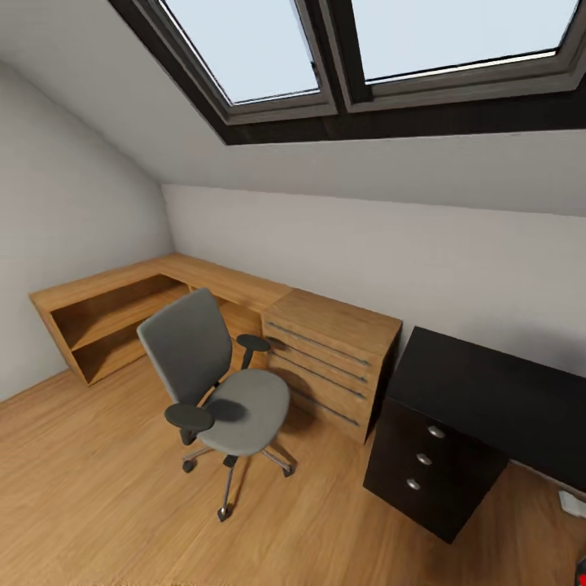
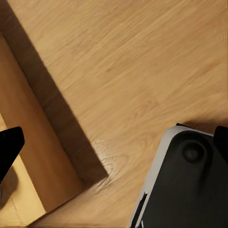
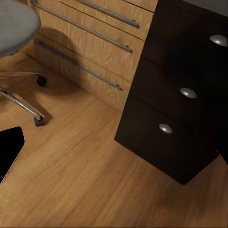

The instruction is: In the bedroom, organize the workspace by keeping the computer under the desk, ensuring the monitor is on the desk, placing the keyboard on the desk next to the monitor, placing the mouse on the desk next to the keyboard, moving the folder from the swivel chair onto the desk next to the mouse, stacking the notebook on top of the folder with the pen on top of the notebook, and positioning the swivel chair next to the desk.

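Grey-padded and bare of any blue folder that can be made out, the swivel chair (image 1: pixel 220 382) stands on the wooden floor (image 1: pixel 98 496) of an attic bedroom, beside a light wooden chest of drawers (image 1: pixel 330 358) and well apart from the glossy black table (image 1: pixel 496 382) at the right, whose drawer block (image 1: pixel 427 460) carries three round silver knobs. The visible part of the black top holds no monitor or keyboard; a small pale object (image 1: pixel 574 503) peeks out at the frame edge beneath it, too cropped to identify. Under the skylights (image 1: pixel 366 49), a low wooden corner shelf unit (image 1: pixel 122 313) runs along the far wall.

The right wrist view looks past a chrome chair leg (image 3: pixel 21 105) and castor (image 3: pixel 39 121) toward the same black drawers (image 3: pixel 183 95), with a dark sliver of the right pincer (image 3: pixel 10 149) at the edge; the left wrist view shows floorboards, a wooden panel and the left pincer's black tip (image 2: pixel 9 147). Whether either pincer is spread or clenched cannot be told, though nothing appears held.

The risk now lies in the approach: the star base juts out low, so a careless drive forward could nudge the chair rolling into the chest, or an arm could clip the black drawer corner.
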